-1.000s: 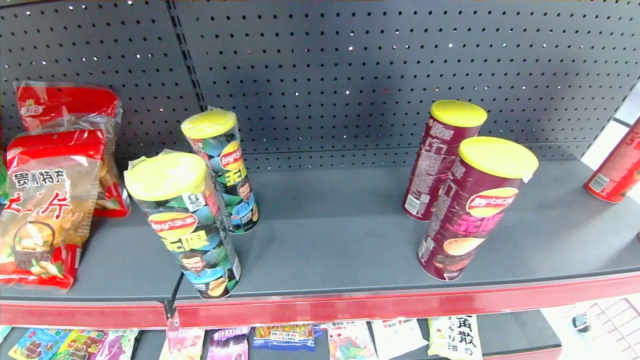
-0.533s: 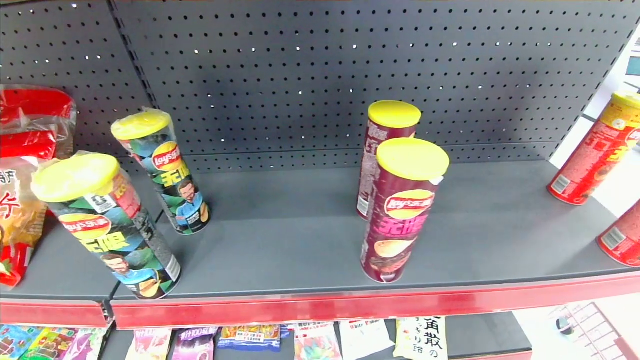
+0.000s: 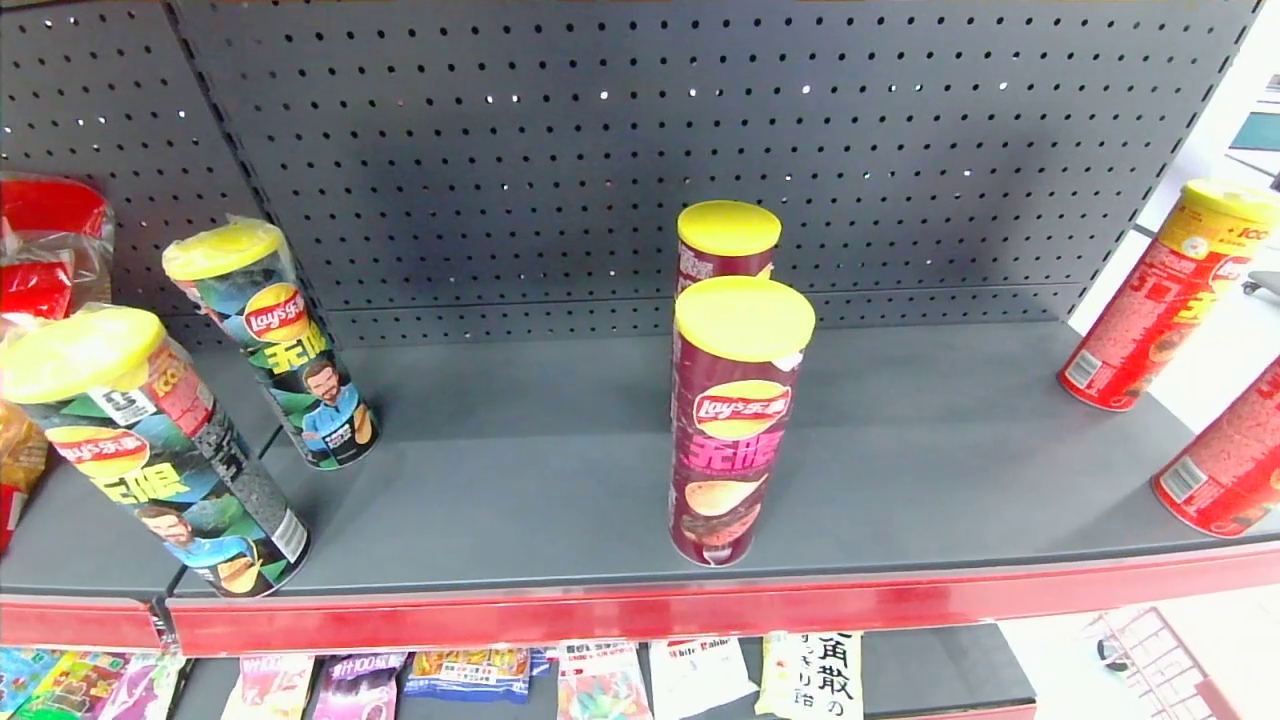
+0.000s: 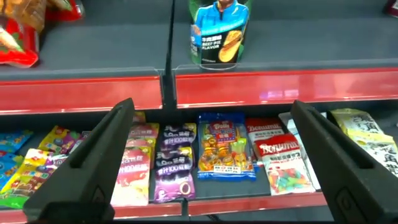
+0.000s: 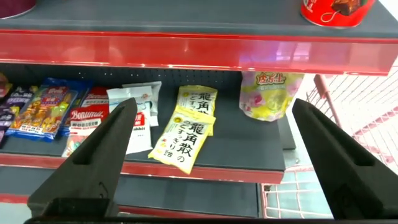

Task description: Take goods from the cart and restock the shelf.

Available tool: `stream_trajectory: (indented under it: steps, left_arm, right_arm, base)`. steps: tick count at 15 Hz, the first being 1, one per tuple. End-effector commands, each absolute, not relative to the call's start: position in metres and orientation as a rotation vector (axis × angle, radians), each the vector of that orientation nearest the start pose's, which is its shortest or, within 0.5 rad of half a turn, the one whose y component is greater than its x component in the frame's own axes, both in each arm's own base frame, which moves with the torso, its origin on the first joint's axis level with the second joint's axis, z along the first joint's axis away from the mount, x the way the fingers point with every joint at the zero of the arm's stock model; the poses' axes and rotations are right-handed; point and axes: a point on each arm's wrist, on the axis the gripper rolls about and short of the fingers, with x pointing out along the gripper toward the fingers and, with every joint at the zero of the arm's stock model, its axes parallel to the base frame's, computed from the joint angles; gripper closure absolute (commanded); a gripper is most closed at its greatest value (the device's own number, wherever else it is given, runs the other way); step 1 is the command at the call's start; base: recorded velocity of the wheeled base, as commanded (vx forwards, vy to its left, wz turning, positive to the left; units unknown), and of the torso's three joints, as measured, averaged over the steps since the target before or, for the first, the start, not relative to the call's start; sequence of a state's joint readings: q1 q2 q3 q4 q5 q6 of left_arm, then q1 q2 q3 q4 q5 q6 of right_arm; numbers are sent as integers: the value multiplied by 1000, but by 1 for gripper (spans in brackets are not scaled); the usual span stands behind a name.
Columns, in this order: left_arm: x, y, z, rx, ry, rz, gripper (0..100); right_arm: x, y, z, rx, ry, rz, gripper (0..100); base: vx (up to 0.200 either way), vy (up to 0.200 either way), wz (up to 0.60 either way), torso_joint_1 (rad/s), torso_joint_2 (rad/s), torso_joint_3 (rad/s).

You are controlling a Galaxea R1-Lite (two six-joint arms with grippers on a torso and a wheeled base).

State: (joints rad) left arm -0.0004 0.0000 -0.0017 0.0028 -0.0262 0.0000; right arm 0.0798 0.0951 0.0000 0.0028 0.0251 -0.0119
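Two green cans (image 3: 150, 450), two maroon (image 3: 738, 420), two red (image 3: 1150, 300).

Left claw (image 4: 211, 106) and right claw (image 5: 212, 102), both empty, jaws wide apart.

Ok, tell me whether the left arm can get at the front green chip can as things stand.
Probably yes: the left gripper is open, the front green chip can stands at the shelf edge above it, with nothing between them; the gripper would have to rise first.
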Motion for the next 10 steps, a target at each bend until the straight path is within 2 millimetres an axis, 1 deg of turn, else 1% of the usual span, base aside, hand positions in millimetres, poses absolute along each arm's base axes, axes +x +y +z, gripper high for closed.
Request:
stream_trajectory:
  steps: [1,5,10]
  left_arm:
    - [-23,-1,76,0,2,-26,0]
    - [-23,-1,76,0,0,-26,0]
    - [-23,-1,76,0,0,-26,0]
  right_arm:
    - [-15,-1,77,-15,99,96,0]
    - [-15,-1,77,-16,99,91,0]
    - [-15,-1,77,-16,99,91,0]
  base:
    - [0,0,0,0,0,0]
    - [0,0,0,0,0,0]
    - [0,-200,0,4,0,1]
